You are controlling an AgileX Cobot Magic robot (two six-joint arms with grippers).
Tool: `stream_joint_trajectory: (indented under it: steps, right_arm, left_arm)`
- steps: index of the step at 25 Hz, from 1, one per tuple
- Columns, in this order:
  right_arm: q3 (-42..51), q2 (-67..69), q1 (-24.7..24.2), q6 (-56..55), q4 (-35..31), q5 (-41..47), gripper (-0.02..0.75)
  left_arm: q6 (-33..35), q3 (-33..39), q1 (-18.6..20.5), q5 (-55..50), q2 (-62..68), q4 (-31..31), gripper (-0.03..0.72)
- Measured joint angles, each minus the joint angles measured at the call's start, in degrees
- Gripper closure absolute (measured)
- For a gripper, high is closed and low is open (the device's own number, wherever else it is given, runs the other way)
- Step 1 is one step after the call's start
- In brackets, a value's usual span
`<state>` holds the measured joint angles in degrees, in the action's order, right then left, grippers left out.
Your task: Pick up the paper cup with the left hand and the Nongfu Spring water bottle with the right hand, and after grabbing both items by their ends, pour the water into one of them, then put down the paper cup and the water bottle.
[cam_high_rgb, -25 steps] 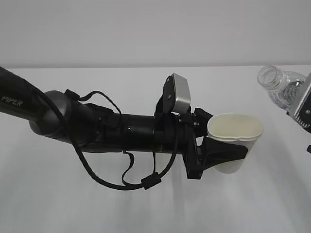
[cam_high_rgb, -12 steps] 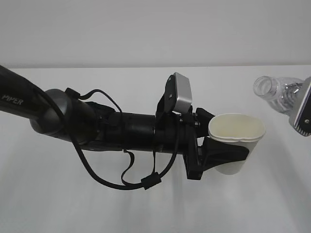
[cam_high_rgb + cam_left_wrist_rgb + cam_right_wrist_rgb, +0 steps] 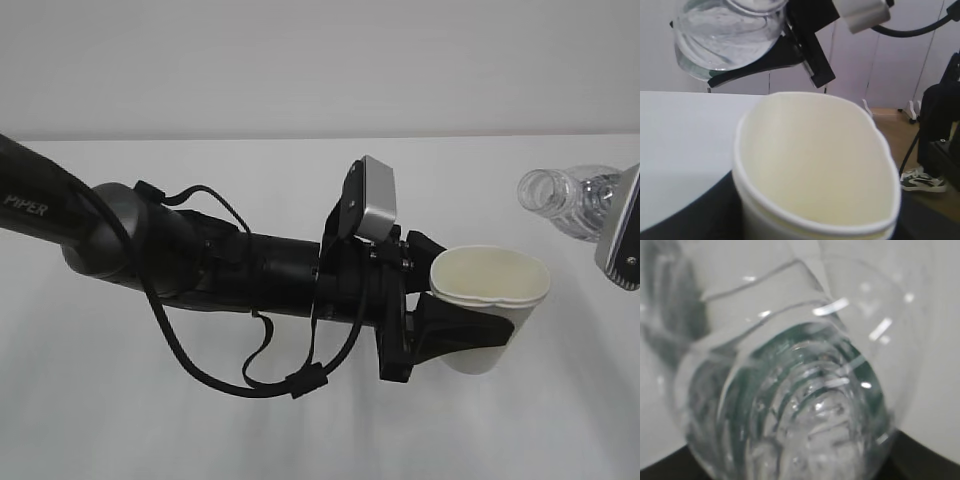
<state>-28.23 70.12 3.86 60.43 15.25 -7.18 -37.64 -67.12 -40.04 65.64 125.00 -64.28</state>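
- The left hand [image 3: 455, 335], the black arm lettered PIPER, reaches from the left across the white table [image 3: 200, 430], and its jaws are clamped round the paper cup's body just below the rim, squeezing the rim into an oval.
- The right hand [image 3: 622, 240] shows only as a grey and black piece at the right edge, up and right of the cup. Its jaws grip the base end of the bottle, as the left wrist view shows.
- The Nongfu Spring water bottle [image 3: 565, 195] lies tilted, with its open neck pointing left toward the cup but well short of the rim.
- The paper cup [image 3: 488, 310] stands upright and lifted, and looks dry and empty inside.
- Step in hand, as I judge: both are grasped and the pour is being lined up.
- Next calls for bringing the bottle's mouth above the cup's opening, then tipping further while the cup stays level.
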Motion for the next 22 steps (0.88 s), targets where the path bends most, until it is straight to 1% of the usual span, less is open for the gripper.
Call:
stream_joint_trajectory:
  steps: [9, 14, 22]
  right_arm:
    - [0.0, 0.0, 0.0, 3.2, 0.0, 0.0, 0.322]
    - [0.0, 0.0, 0.0, 5.2, 0.0, 0.0, 0.322]
    - [0.0, 0.0, 0.0, 7.3, 0.0, 0.0, 0.322]
  left_arm:
    - [-0.6, -0.1, 0.0, 0.0, 0.0, -1.1, 0.258]
    - [-3.5, -1.5, 0.0, 0.0, 0.0, -1.1, 0.258]
    - [-4.9, -1.7, 0.0, 0.2, 0.0, -1.2, 0.258]
